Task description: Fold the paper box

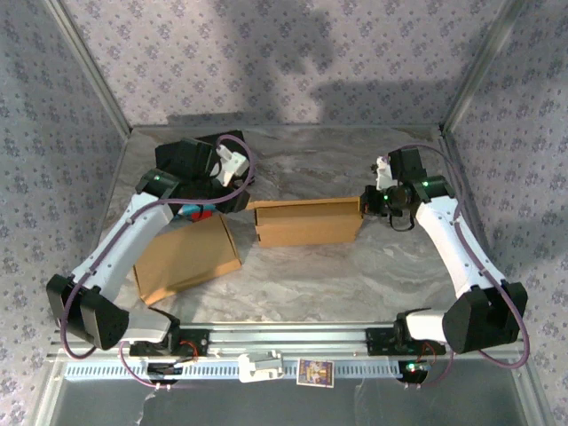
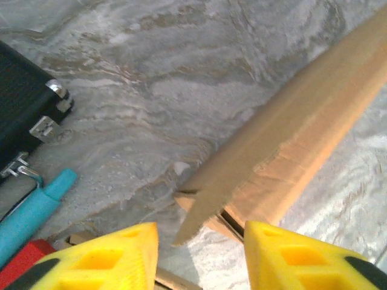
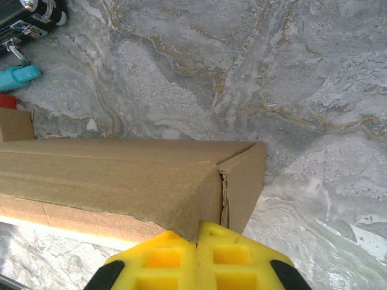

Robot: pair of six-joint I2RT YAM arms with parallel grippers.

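Box flap ahead of left fingers, box's other end in right fingers

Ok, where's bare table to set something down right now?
Bare marble lies behind the paper box, toward the back wall, and in front of it, down to the rail. The left side is crowded: black case, teal pen, flat cardboard and left gripper.

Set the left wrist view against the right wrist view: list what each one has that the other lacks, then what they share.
Left wrist: left gripper, fingers apart short of a ragged flap of the paper box. Right wrist: right gripper shut on the box's end corner. Shared: the box, marble table, black case, teal pen.
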